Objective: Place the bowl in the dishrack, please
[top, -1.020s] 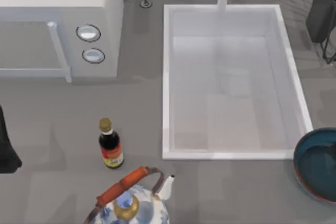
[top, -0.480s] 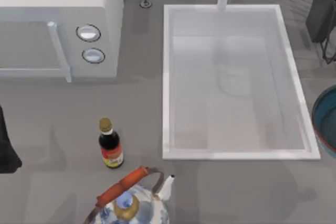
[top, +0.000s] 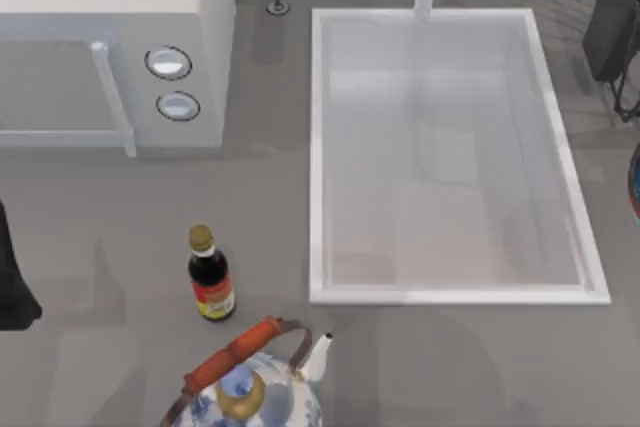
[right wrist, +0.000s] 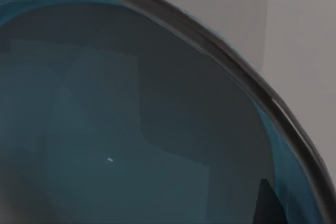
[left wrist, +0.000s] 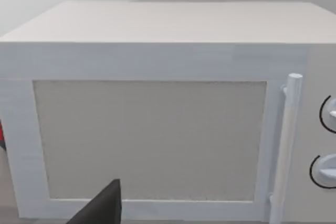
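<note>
Teal bowl point(top: 636, 185) is cut off at the table's right edge; claw states can't be told.

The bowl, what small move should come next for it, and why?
Probably keep carrying the bowl toward the far right corner, where part of a dark rack shows beyond the sink. In the top view only a sliver of the bowl's rim shows at the right edge, level with the sink's near half, so it is not at the rack yet. The right wrist view looks straight into its teal inside.
</note>
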